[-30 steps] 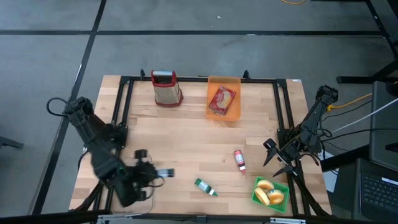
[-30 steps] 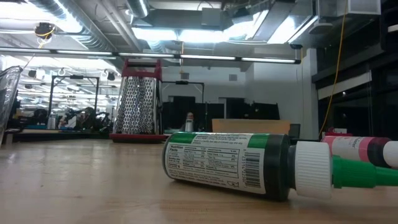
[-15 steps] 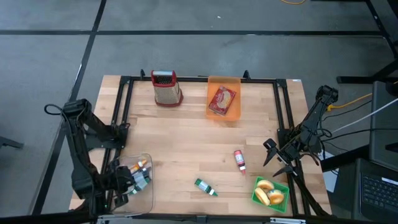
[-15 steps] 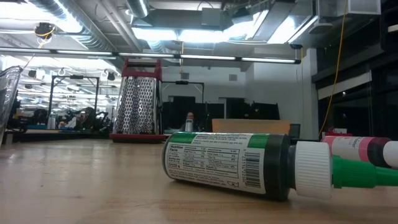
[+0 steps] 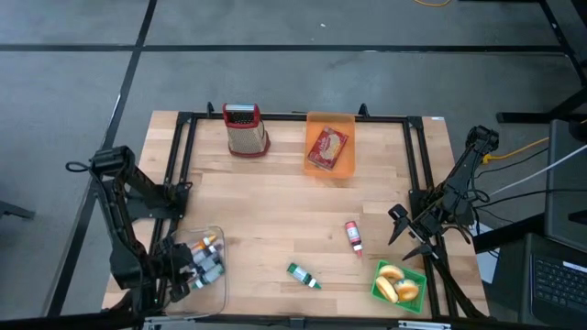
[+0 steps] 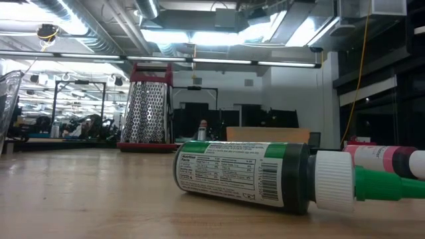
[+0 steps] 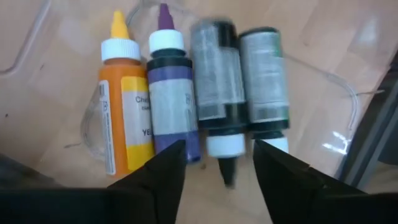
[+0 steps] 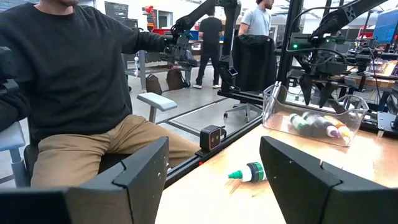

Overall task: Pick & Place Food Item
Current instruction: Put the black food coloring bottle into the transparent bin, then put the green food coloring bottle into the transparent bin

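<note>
A clear plastic bin stands at the table's near left corner. Several small bottles lie side by side in it: a yellow one, a purple one, a black one that shows blurred, and a dark green one. My left gripper hangs open over the bin, pointing steeply down, one finger on either side of the black bottle's nozzle with a gap on both sides. My right gripper waits open at the table's right edge.
A green bottle and a pink-red bottle lie on the bare wood near the front. A green tray with buns sits at the near right. A grater and an orange bin with a red packet stand at the far edge. A person sits at the table's near edge.
My left gripper has swung from just right of the clear bin toward the table's left near corner and sunk over the bin, rolling its wrist as it went. The small bottle that showed at its fingers a second ago now lies between them in the bin.
</note>
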Controlling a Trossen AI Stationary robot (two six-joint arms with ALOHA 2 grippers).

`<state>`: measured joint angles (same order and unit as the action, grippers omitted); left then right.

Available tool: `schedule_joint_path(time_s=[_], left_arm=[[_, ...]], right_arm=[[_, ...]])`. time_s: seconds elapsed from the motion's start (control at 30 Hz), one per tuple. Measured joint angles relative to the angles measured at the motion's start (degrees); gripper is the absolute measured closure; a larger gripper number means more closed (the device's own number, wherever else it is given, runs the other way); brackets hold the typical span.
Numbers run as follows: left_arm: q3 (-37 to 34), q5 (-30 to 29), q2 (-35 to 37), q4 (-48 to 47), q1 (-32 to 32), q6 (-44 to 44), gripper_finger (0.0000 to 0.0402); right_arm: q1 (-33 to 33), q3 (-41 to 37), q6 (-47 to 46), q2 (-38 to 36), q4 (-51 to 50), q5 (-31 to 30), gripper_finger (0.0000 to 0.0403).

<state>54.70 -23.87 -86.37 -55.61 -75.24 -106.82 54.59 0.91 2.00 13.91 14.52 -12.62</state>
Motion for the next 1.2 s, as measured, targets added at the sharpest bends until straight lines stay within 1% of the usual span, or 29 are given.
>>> schedule_joint_path(time_s=[0.1, 0.17, 0.2, 0.3, 0.37, 0.43, 0.5, 0.57, 0.67, 0.73, 0.8, 0.9, 1.0, 1.1, 1.2], left_arm=[[0.00, -1.10, 0.20, 0.00, 0.00, 0.22, 0.0202], [0.14, -3.70, 0.20, -0.22, 0.02, 0.66, 0.0193], [0.51, -6.05, 0.20, -0.44, 0.10, 1.23, 0.0190], [2.65, -15.71, 0.25, -0.25, 1.95, 5.01, 0.0187], [4.50, -20.02, 0.29, -0.02, 4.53, 10.88, 0.0188], [6.29, -20.36, 0.31, 0.66, 8.15, 18.46, 0.0190], [7.33, -19.88, 0.31, 3.69, 12.86, 28.36, 0.0191], [7.63, -17.72, 0.31, 10.46, 18.07, 40.60, 0.0192], [7.67, -10.86, -0.06, 21.95, 26.13, 58.96, 0.0192], [7.74, -7.40, -0.85, 27.90, 30.94, 69.07, 0.0192], [7.74, -3.57, -1.59, 31.09, 35.38, 77.31, 0.0192], [7.72, 2.09, -3.11, 33.27, 41.01, 85.13, 0.0192], [7.95, 6.83, -6.01, 37.91, 44.75, 91.27, 0.0192], [10.31, 10.53, -10.18, 40.43, 46.44, 96.66, 0.0192], [14.68, 12.53, -15.01, 39.26, 46.91, 101.42, 0.0192]], right_arm=[[-0.02, 0.00, 0.00, -0.02, 0.00, 0.00, 0.0147], [-0.01, 0.00, 0.00, -0.01, 0.00, 0.00, 0.0147], [0.00, 0.00, 0.00, -0.01, 0.00, 0.00, 0.0147], [0.00, 0.00, 0.00, 0.00, 0.00, -0.25, 0.0147], [-0.02, 0.00, 0.02, 0.00, 0.00, -0.83, 0.0147], [-0.02, 0.00, 0.12, 0.00, -0.01, -1.33, 0.0147], [0.00, 0.00, 0.15, 0.00, 0.00, -1.33, 0.0147], [-0.01, 0.00, 0.15, 0.00, 0.00, -1.34, 0.0147], [0.00, 0.00, 0.15, 0.00, 0.00, -1.38, 0.0147], [-0.01, 0.00, 0.15, 0.00, 0.00, -1.51, 0.0147], [-0.02, 0.00, 0.12, 0.00, -0.02, -1.49, 0.0147], [0.00, 0.00, -0.33, 0.00, -0.02, -1.46, 0.0147], [0.00, 0.00, -1.23, 0.00, -0.02, -1.44, 0.0147], [0.00, 0.00, -1.42, 0.00, -0.02, -1.31, 0.0147], [-0.01, 0.00, -1.53, -0.01, -0.02, -1.31, 0.0147]])
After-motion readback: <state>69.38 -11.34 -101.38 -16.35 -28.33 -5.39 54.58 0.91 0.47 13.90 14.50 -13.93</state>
